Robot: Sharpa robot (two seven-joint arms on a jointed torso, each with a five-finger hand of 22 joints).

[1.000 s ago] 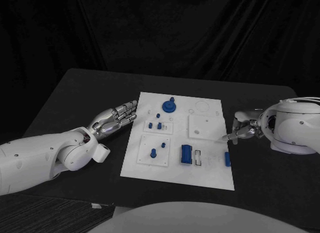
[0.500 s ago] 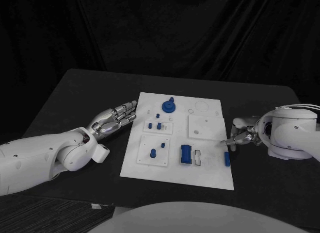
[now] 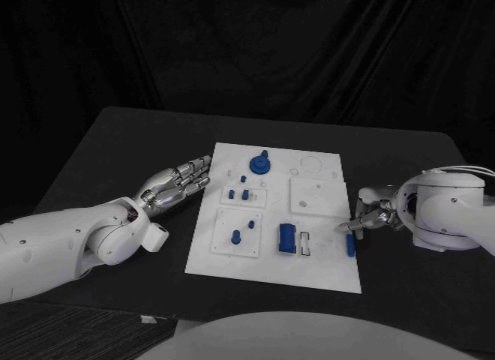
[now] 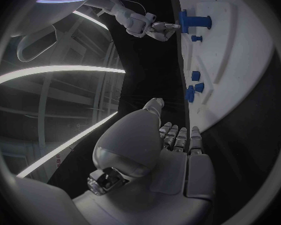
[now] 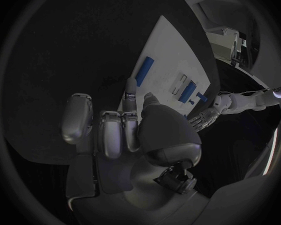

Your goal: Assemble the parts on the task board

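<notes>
Moved: right robot hand (image 3: 369, 217) has slid down the board's right edge toward the blue bar (image 3: 350, 245), fingers apart, grasping nothing.
Left robot hand (image 3: 178, 181): released, beside the task board (image 3: 323, 270).
Progress: early; several blue parts lie loose on the board.

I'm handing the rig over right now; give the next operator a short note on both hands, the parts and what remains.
Left hand: open, holding nothing, beside the task board's left edge.
Right hand: holds nothing, fingertips close above the slim blue bar at the board's right edge; contact unclear.
Parts: blue knob at the far end, small blue pieces mid-left, blue block near centre.
Done: cannot tell. Left: grasp the bar and place it.
</notes>
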